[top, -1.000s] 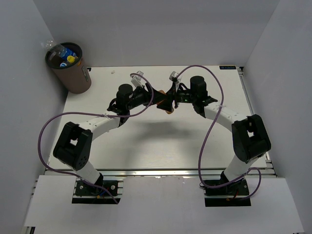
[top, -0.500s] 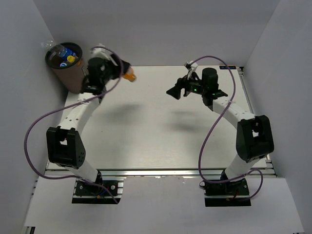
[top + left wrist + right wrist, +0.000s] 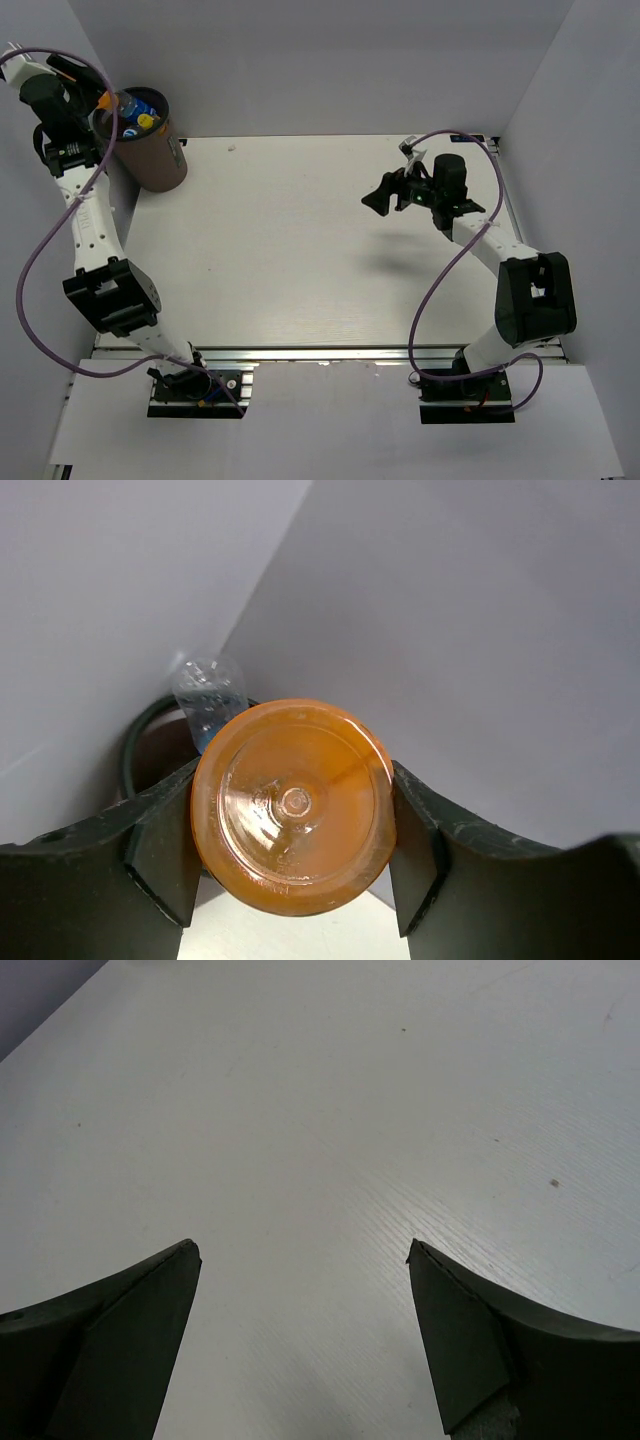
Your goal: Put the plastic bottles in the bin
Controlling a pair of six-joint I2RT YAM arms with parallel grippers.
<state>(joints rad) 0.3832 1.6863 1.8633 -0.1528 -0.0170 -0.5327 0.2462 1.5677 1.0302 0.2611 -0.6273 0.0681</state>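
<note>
My left gripper (image 3: 96,98) is shut on a squat orange bottle (image 3: 104,99), held high at the left rim of the dark brown bin (image 3: 155,160). In the left wrist view the bottle's round base (image 3: 293,805) fills the gap between the jaws, with the bin's rim (image 3: 133,752) and a clear bottle's end (image 3: 209,694) behind it. Inside the bin lie a clear blue-labelled bottle (image 3: 138,104) and a yellow-capped one (image 3: 147,121). My right gripper (image 3: 381,196) is open and empty above the table's right part (image 3: 300,1250).
The bin stands in the far left corner against the grey walls (image 3: 300,60). The white table (image 3: 300,250) shows no other objects. The right wrist view shows only bare tabletop (image 3: 330,1090). Purple cables (image 3: 430,270) loop off both arms.
My left arm has swung from the table's middle up to the bin's left rim, carrying the orange bottle. My right arm has drawn back to the right, open.
</note>
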